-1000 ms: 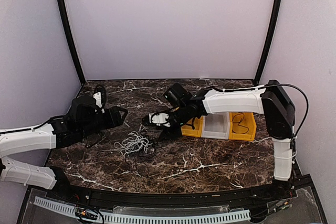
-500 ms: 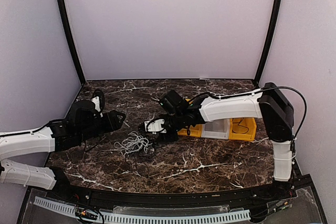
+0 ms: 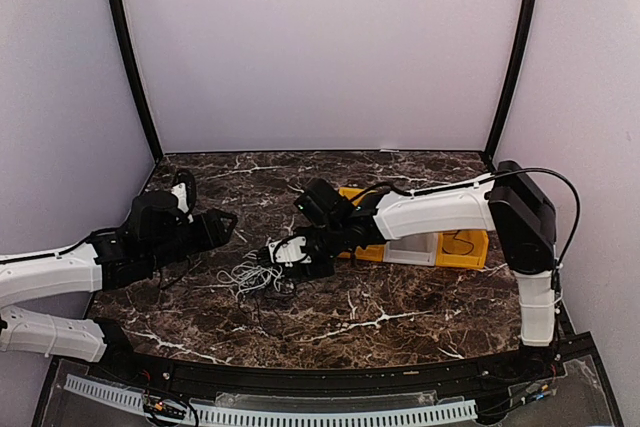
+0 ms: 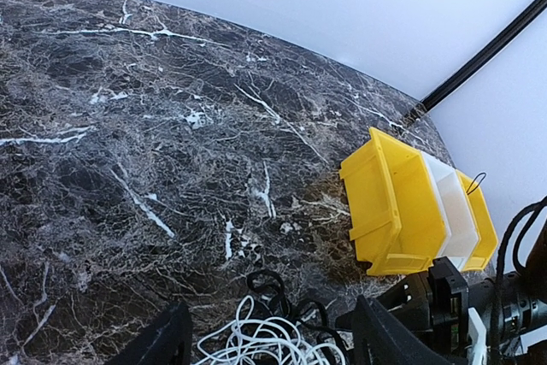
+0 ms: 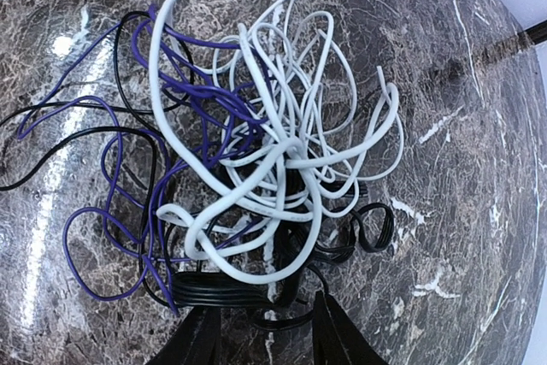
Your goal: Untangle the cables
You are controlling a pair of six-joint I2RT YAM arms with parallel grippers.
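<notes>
1. The cables [image 3: 255, 275] lay in one clump on the bench [image 3: 400, 317], left of centre and between the two arms. The yellow and white bins [image 3: 465, 247] stood well apart to the right.
2. In the right wrist view, thick white strands [image 5: 282, 160] looped over the top and thin purple strands [image 5: 102, 211] spread out to one side. Black strands ran underneath, including a flat folded black bundle [image 5: 218, 290] at the near edge.
3. The right hand [image 5: 265, 335] sat low at the clump's edge with its fingers partway apart. The black bundle was just ahead of the tips, and nothing looked clamped.
4. The left hand [image 3: 222, 227] had its fingers wide apart and empty, hovering just beside the clump on its left.
5. Handling (judged): the cords looked light, limp and thin, with smooth jackets likely to slip in a loose pinch. Pulling one cord would probably drag the whole clump. They did not look fragile.
6. Grasp (judged): pinch across the folded black bundle, or take an outer white loop that stands clear. The other hand should hold the rest down or pull the opposite way.
</notes>
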